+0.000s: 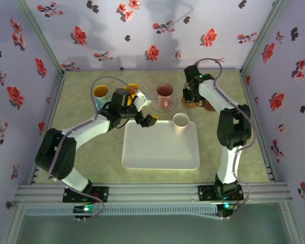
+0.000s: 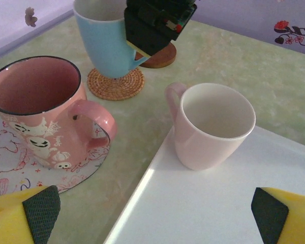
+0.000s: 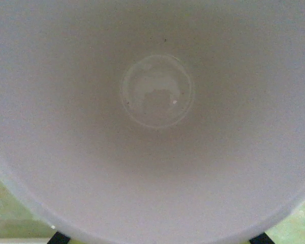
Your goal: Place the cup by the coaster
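The left gripper (image 1: 148, 112) stands wide open and empty over the white tray (image 2: 218, 203). Just ahead of it, a pale cup (image 2: 213, 127) sits on the tray's corner. Ahead to its left, a pink mug (image 2: 40, 117) rests on a patterned mat (image 2: 5, 173). Farther ahead, the right gripper (image 2: 150, 35) is clamped on the rim of the blue cup (image 2: 104, 40). This cup is held just above a woven coaster (image 2: 117, 85).

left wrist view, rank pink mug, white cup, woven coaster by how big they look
1. pink mug
2. white cup, somewhat smaller
3. woven coaster, smallest, though it lies farther from the camera
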`<action>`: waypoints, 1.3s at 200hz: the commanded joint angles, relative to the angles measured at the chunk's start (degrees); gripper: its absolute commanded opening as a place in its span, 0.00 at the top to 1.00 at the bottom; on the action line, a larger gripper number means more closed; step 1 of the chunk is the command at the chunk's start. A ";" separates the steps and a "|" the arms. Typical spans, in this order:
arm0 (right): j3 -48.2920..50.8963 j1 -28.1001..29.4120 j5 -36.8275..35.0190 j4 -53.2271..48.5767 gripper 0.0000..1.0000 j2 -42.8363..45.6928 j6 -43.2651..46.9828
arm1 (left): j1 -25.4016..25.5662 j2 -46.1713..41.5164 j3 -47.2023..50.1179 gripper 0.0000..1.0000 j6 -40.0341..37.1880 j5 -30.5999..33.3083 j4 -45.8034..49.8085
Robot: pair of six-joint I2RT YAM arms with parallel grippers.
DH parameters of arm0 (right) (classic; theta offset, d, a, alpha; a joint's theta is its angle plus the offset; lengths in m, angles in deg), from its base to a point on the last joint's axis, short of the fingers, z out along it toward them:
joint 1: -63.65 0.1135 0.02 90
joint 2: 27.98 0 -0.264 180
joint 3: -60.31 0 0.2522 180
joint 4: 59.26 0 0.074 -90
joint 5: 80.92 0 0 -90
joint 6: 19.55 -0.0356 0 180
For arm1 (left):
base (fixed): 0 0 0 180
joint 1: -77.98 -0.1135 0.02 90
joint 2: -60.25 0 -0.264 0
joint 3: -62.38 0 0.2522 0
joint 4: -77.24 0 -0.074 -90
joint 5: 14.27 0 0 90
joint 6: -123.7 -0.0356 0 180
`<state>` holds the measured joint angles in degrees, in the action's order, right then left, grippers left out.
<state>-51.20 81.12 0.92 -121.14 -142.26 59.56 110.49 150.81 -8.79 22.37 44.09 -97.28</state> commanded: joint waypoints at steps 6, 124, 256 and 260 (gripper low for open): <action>-3.70 -0.67 -2.55 -0.23 1.00 -1.53 0.53 | -0.52 0.69 -1.39 0.00 -1.04 -1.50 -0.52; -5.00 -1.30 -3.10 -0.60 0.96 -6.05 -0.24 | -1.14 1.66 -2.62 0.00 -1.50 -1.76 1.06; -2.64 -1.56 -1.28 -0.23 0.74 -4.24 -2.29 | -1.22 0.32 -2.51 0.00 -3.13 -1.76 3.33; -2.57 -1.57 -1.30 -0.22 0.74 -4.12 -2.29 | -1.22 0.31 -2.53 0.00 -3.14 -1.76 3.34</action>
<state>-54.13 79.87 -0.33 -122.36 -148.00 58.38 109.82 151.62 -9.91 20.97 43.52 -94.39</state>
